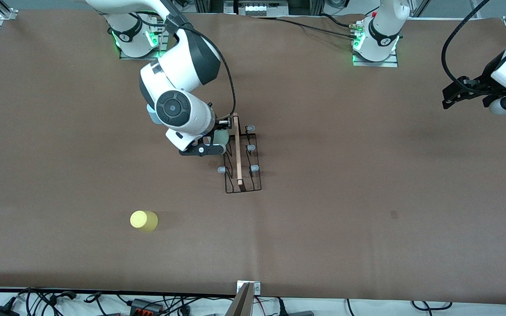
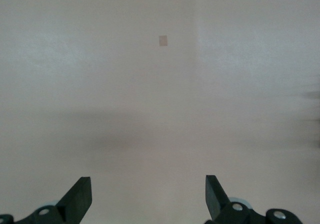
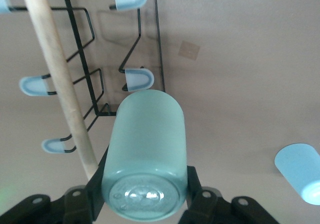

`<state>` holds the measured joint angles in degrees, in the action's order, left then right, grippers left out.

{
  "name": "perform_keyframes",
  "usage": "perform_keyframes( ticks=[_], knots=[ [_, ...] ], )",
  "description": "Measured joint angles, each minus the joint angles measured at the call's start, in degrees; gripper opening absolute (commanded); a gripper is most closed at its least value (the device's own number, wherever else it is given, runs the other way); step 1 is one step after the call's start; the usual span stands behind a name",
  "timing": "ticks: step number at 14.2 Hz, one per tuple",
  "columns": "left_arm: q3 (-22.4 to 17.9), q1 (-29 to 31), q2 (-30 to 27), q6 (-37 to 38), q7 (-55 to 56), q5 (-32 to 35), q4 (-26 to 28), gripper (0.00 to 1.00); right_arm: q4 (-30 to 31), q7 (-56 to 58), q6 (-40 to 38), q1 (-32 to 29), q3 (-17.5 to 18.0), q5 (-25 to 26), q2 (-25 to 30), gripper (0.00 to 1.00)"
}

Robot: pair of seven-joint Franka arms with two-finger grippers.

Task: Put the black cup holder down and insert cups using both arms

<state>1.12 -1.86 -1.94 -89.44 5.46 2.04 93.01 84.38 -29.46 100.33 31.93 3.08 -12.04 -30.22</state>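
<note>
You have the black cup holder already set mid-tabletop. Your right pincer is clenched on the pale green cup, held over the rack's pegs on the right arm's side. Next, line its mouth up with 1 grey-tipped peg and lower it. The yellow cup waits nearer the front camera. Your left pincer hangs released, idle.
</note>
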Motion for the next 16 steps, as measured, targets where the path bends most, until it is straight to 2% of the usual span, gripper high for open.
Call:
perform_keyframes(
  ticks=[7, 8, 9, 10, 16],
  knots=[
    [-0.18, 0.47, 0.32, -0.83, -0.17, -1.06, 0.35, 1.00, 0.97, -2.02, -0.02, 2.25, -0.08, 0.13, -1.31, 0.13],
    [-0.19, 0.47, 0.55, -1.48, -0.21, -1.06, 0.48, 1.00, 1.12, -2.02, -0.02, 2.24, -0.22, 0.16, -1.67, 0.17],
    [-0.19, 0.48, 0.85, -1.86, -0.22, -1.06, 0.54, 1.00, 1.22, -2.02, -0.02, 2.24, -0.39, 0.16, -2.05, 0.62],
    [-0.19, 0.48, 1.11, -2.11, -0.24, -1.06, 0.56, 1.00, 1.22, -2.02, -0.02, 2.23, -0.52, 0.16, -2.36, 1.00],
    [-0.18, 0.47, 1.40, -2.47, -0.31, -1.07, 0.58, 1.00, 0.17, -7.46, 0.35, 2.05, -1.14, 0.16, -1.30, 1.00]
  ],
)
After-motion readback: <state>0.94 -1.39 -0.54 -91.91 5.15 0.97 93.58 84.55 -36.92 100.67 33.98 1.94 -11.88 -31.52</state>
